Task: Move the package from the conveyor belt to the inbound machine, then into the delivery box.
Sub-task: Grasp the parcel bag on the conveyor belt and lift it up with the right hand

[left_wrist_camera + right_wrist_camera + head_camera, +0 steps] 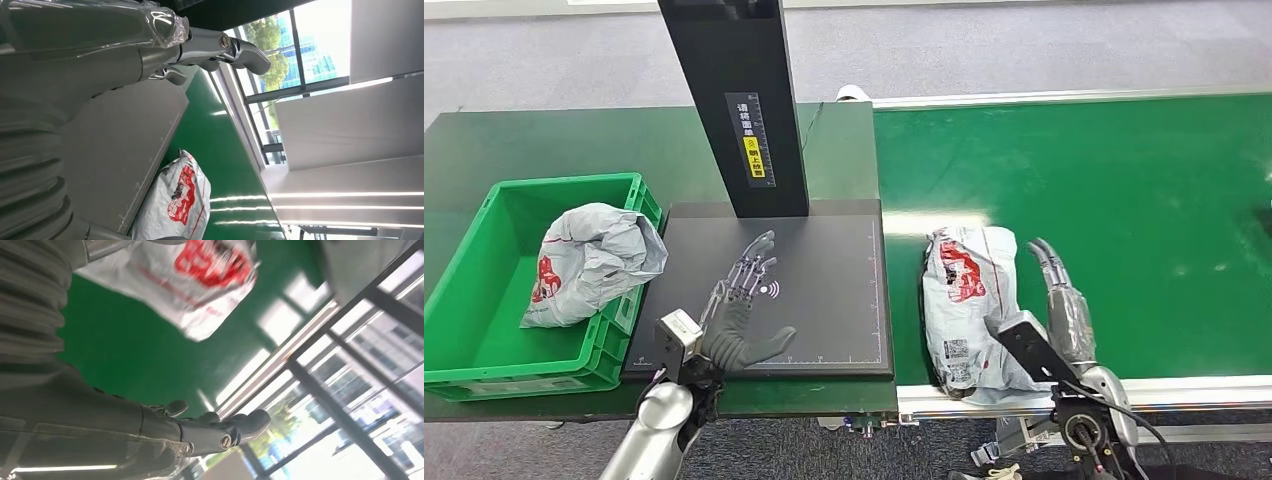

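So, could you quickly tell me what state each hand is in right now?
Left hand: open, holding nothing, over the inbound machine's black plate.
Right hand: open, holding nothing, beside the package on the conveyor belt.

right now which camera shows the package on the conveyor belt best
The head view: the package lies whole on the conveyor belt, beside the right robot hand. The left wrist view shows most of it, cut off at the frame edge. The right wrist view shows a blurred part of it.
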